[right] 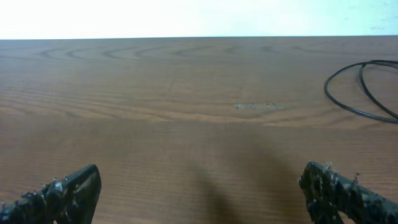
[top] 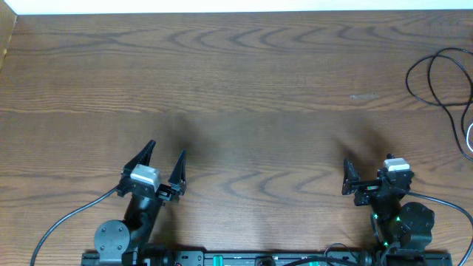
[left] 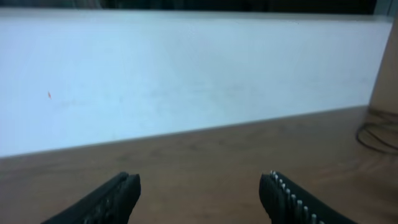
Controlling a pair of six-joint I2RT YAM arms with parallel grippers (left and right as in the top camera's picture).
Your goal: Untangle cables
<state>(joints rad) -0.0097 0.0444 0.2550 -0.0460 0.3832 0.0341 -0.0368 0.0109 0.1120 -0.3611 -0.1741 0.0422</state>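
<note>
The cables lie at the table's far right edge. In the overhead view a black cable loops there, with a bit of white cable below it, mostly cut off by the frame. The black loop also shows in the right wrist view and faintly in the left wrist view. My left gripper is open and empty, high over the table at the near left. My right gripper is open and empty at the near right, well short of the cables.
The wooden table ends at a white wall along its far edge. Thin black wires run from both grippers toward the near corners. A small pale scuff marks the wood ahead of the right gripper.
</note>
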